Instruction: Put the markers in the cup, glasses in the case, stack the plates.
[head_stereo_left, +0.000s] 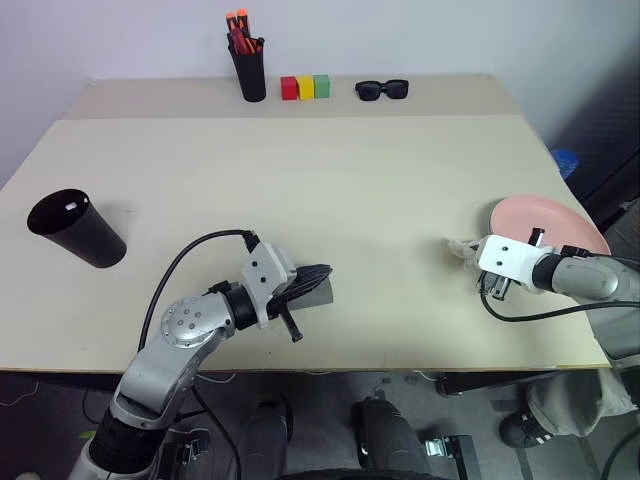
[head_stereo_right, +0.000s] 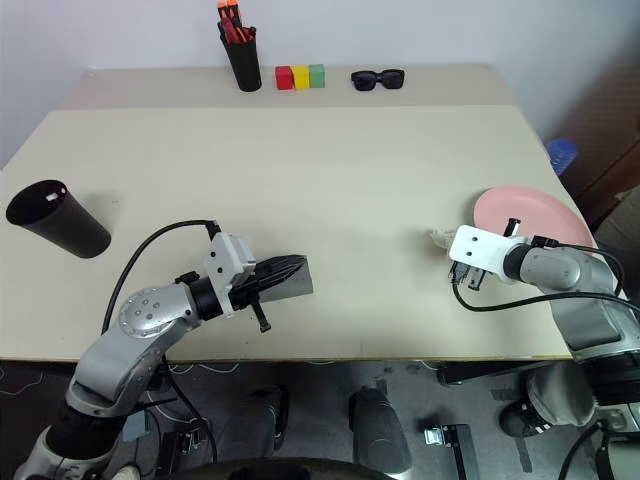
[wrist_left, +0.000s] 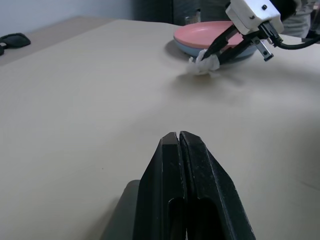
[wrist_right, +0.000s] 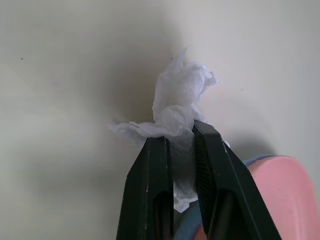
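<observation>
Status, as I read it from the head and wrist views:

1. Plates: the pink plate (wrist_left: 210, 34) lies on the blue plate (wrist_left: 186, 48) at the bench's (head_stereo_left: 330, 190) right edge. I judge stacking done.
2. Case: the grey case (head_stereo_right: 290, 280) lies closed near the front edge, under my left pincer (wrist_left: 178, 142), whose fingers are pressed together on nothing. I can see the glasses; they are at the back edge, not inside.
3. Markers: the black cup (head_stereo_left: 78, 228) stands at the far left. Something pale shows at its rim; I cannot confirm the markers.
4. My right pincer (wrist_right: 181, 134) is clamped on a crumpled white tissue (wrist_right: 182, 95), just beside the plates.
</observation>
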